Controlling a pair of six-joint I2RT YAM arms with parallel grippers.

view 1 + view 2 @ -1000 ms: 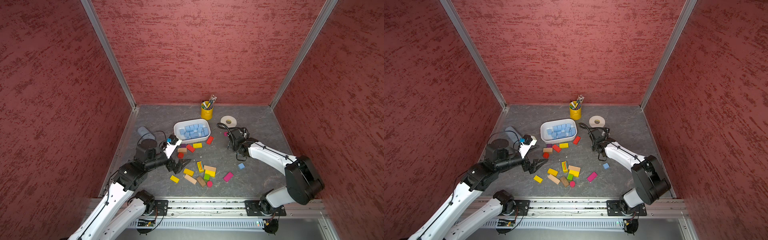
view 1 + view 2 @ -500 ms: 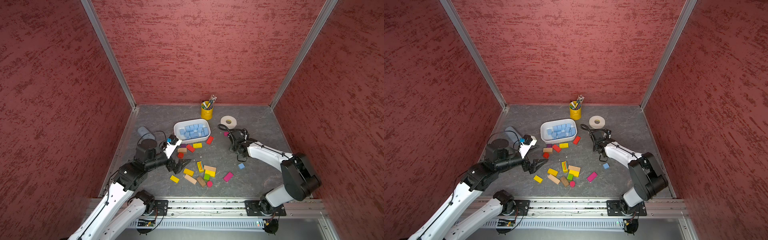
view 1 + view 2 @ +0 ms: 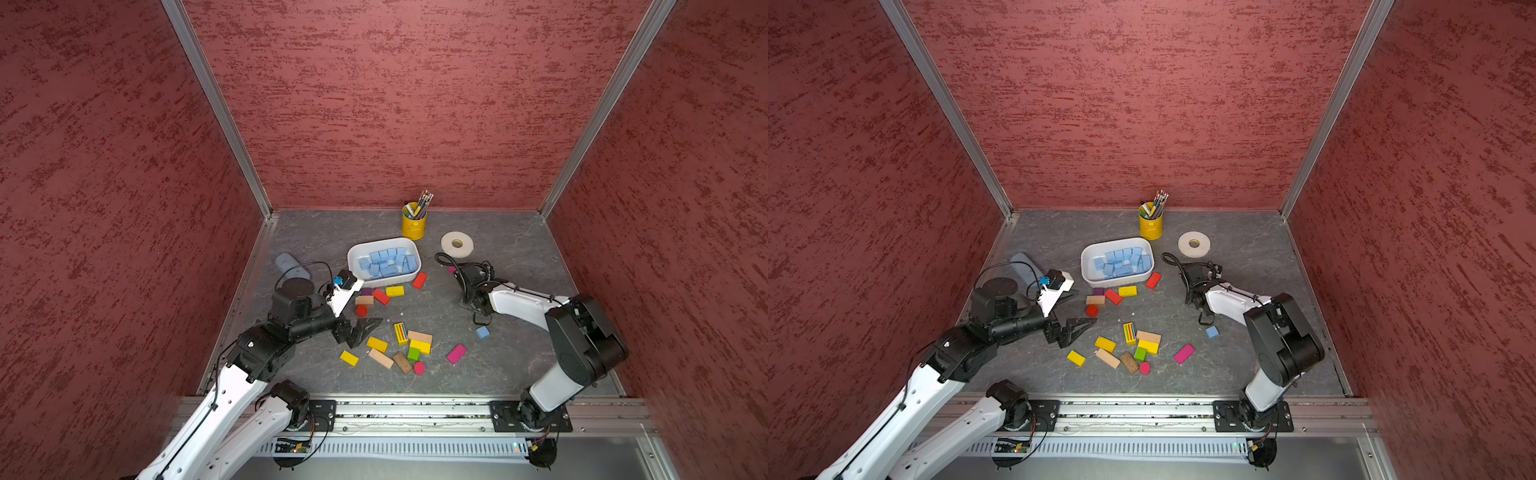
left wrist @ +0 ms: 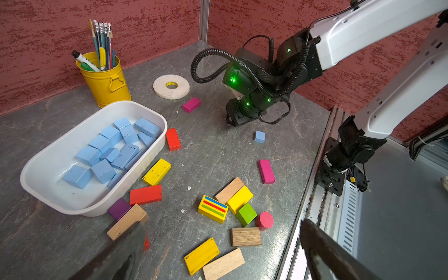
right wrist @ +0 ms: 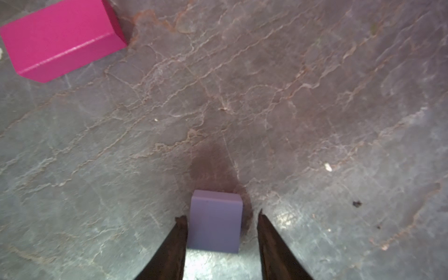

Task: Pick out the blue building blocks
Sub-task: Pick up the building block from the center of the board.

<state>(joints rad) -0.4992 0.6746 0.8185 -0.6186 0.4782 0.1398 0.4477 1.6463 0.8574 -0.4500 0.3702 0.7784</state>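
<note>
Blocks of blue (image 3: 388, 262) lie in the white tray (image 3: 352, 266) in both top views, one blue cube (image 3: 482, 331) sits loose outside it, and our left gripper (image 3: 366, 332) hangs spread wide. From the left wrist we see that cube (image 4: 259, 136) well clear of the tray. From the right wrist, our right gripper (image 5: 220, 214) straddles a bluish-lilac block (image 5: 215, 228), unclamped: one finger (image 5: 177, 242) touches it, the other stands just off.

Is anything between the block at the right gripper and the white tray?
A red block lies flat between that block and the tray, near its rim. A lifted carry should probably clear it.
</note>
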